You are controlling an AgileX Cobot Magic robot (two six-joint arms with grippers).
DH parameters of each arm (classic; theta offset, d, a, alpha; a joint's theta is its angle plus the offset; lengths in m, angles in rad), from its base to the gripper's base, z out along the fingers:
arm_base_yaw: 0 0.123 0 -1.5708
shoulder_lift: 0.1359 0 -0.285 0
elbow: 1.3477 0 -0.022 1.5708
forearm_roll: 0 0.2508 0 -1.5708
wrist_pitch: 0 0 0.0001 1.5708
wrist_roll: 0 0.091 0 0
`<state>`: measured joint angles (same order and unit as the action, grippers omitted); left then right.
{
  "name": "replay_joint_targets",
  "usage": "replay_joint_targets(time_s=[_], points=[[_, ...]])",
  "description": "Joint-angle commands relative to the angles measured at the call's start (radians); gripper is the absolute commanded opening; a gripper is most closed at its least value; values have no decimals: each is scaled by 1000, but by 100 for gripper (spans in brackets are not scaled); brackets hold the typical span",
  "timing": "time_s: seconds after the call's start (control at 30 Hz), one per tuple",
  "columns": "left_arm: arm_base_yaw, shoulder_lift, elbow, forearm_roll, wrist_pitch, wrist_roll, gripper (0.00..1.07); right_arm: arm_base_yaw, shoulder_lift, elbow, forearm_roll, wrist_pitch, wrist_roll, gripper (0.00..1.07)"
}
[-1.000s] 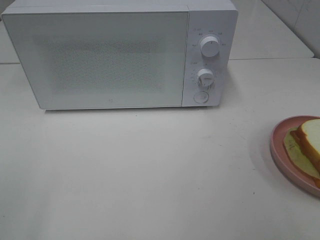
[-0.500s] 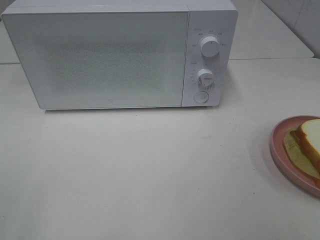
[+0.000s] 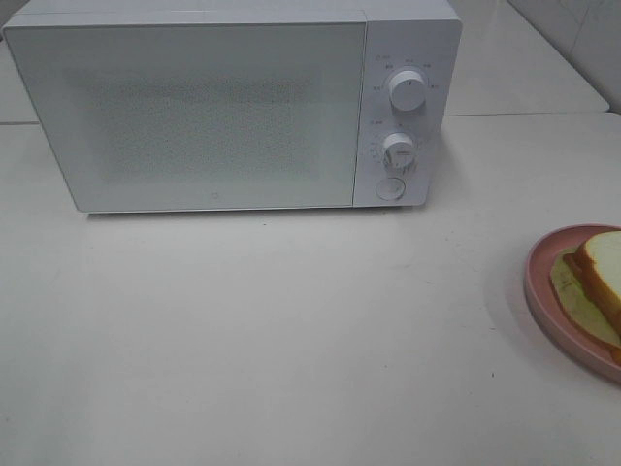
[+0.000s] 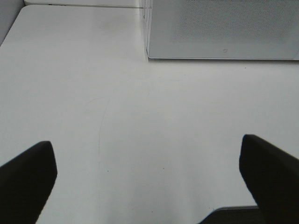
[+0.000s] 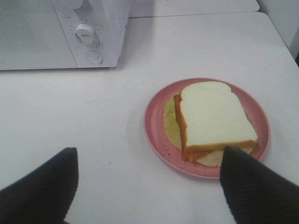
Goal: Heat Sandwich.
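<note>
The sandwich lies on a round pink plate, white bread on top with pale filling showing underneath; it also shows at the right edge of the high view as the sandwich on the plate. A white microwave stands at the back with its door shut. My right gripper hovers open just short of the plate, nothing between its fingers. Over bare table left of the microwave's front corner, my left gripper is open and empty. Neither gripper appears in the high view.
The microwave has two knobs and a round button on its right panel. White tabletop spreads in front of it. The table's far edge and a wall lie behind at the right.
</note>
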<state>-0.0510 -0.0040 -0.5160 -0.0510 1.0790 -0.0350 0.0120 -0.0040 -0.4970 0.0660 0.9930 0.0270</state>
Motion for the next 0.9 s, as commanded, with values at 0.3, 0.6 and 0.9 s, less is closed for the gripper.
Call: replay_joint_targets(time_s=[0.3,0.6,0.9], points=[[2,-24,0,-7,-6,-8,100,-9,-27,1,1,-1,-4,76],[2,-24,0,-7,-6,-8,100,-9,-27,1,1,-1,-4,76],[2,-24,0,-7,-6,-8,100,-9,-27,1,1,-1,-4,76]])
